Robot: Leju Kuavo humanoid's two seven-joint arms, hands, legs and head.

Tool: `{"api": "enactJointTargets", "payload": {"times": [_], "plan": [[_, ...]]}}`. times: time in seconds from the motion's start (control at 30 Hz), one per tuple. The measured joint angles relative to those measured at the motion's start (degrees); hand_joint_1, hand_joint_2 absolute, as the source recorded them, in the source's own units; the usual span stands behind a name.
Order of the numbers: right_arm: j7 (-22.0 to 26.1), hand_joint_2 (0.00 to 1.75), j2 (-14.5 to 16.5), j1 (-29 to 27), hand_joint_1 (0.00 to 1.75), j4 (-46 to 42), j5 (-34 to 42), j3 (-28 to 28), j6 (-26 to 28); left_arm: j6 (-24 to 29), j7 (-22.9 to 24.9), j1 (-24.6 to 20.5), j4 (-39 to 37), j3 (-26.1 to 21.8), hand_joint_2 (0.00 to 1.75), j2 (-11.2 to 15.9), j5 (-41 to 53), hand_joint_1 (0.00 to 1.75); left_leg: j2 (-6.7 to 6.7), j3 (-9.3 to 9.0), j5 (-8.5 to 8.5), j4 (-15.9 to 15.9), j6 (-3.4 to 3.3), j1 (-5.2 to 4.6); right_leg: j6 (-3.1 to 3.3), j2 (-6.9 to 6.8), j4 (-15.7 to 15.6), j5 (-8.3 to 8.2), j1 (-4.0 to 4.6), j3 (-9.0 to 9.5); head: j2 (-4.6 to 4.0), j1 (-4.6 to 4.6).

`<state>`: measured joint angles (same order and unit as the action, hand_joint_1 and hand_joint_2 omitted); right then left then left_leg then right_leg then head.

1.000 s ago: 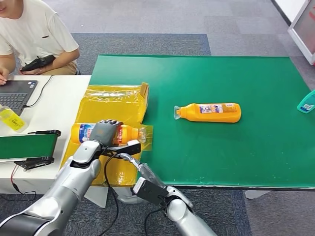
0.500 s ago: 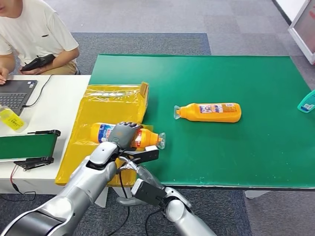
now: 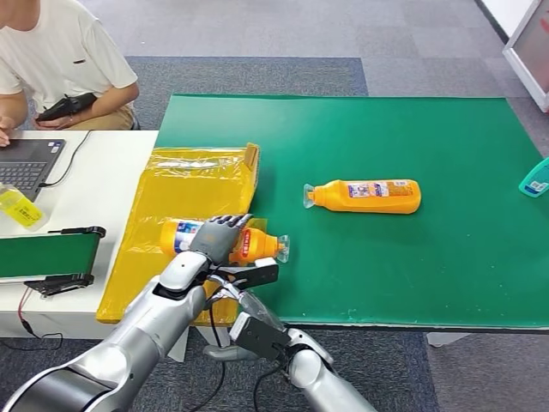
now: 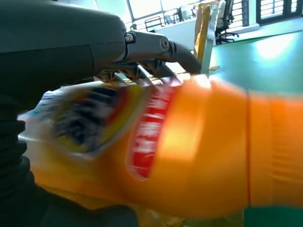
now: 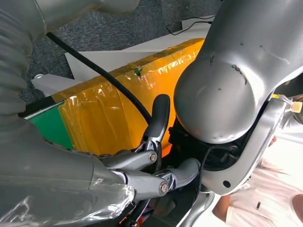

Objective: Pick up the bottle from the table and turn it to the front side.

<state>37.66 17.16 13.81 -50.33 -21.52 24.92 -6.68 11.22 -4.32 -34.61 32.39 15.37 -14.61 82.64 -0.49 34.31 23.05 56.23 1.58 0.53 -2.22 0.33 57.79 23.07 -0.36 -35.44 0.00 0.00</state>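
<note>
White worktop (image 3: pixel 104 184) sits on the left side, with a laptop (image 3: pixel 26 163) and a person (image 3: pixel 58 56) beside it. Next comes a shiny yellow sheet (image 3: pixel 188 176). Over its edge the left hand (image 3: pixel 214 236) opens its fingers above an orange bottle (image 3: pixel 256 246) lying sideways, its clear cap pointing right over the green worktop (image 3: pixel 389 129). Up close the bottle shows a red label. Just below it the right hand (image 3: pixel 256 309) reaches up with its fingers (image 5: pixel 159 118) spread apart, holding nothing. Further right, another orange bottle (image 3: pixel 369 196) lies flat on the green worktop, well apart from the hands. A teal thing (image 3: pixel 536 178) peeks in at the far right edge.
</note>
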Motion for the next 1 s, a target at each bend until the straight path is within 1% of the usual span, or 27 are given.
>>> {"api": "enactJointTargets", "payload": {"times": [0.4, 0.87, 0.93, 1.0], "plan": [[0.0, 1.75, 0.0, 0.0, 0.00, 0.2, 0.0, 0.0, 0.0, -0.3, 1.6, -0.7, -0.8, 1.3, 1.75, 0.6, 2.5, 0.00, 0.00, -0.01, -0.01, 0.0, 0.01, 0.00, 0.00, 0.00, 0.0, 0.00, 0.00, 0.00, 0.00, 0.00], [0.1, 1.75, 0.0, 0.0, 0.00, 0.4, 0.0, -0.2, 0.4, 0.8, -0.4, -1.0, -0.7, 1.4, 1.75, 1.6, 0.1, 0.00, 0.00, 0.00, -0.01, 0.0, 0.00, 0.00, 0.00, 0.00, 0.0, -0.01, 0.00, -0.01, 0.00, 0.00], [0.1, 1.75, 0.0, 0.0, 0.00, 0.4, 0.0, -0.2, 0.7, 1.1, -0.9, -0.9, 0.0, 1.4, 1.75, 1.8, 0.1, 0.00, 0.00, 0.00, -0.01, 0.0, 0.00, 0.00, 0.00, 0.00, 0.0, -0.01, 0.00, -0.01, 0.00, 0.00], [0.1, 1.75, 0.0, -0.1, 0.00, 0.3, 0.0, -0.3, 1.2, 0.8, -1.6, -0.2, 2.4, 1.6, 1.75, 2.0, -0.3, 0.00, 0.00, 0.00, -0.01, 0.0, 0.00, 0.00, 0.00, 0.01, 0.0, -0.01, 0.00, -0.02, 0.00, 0.00]]}}
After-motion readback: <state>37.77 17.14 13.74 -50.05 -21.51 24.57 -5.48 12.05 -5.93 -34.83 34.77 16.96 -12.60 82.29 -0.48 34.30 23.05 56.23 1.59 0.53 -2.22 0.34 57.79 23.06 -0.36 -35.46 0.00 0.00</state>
